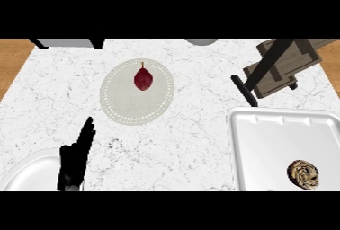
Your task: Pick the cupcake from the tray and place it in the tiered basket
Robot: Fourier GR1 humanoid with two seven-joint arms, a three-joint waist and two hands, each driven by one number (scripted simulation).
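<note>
Fingers (86,132) of your left hand (72,164) stand straight, holding nothing; the cupcake (304,174) sits well apart, right, in the tray (266,139).

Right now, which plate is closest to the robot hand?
The white plate at lower left, beside the left robot hand; the beige plate with red food lies farther off.

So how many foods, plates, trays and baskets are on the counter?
Foods: 2, the cupcake and a red fruit
Plates: 2, a beige plate and a white plate
Trays: 1, the white tray
Baskets: 1, the tiered basket
Total: 6
</note>
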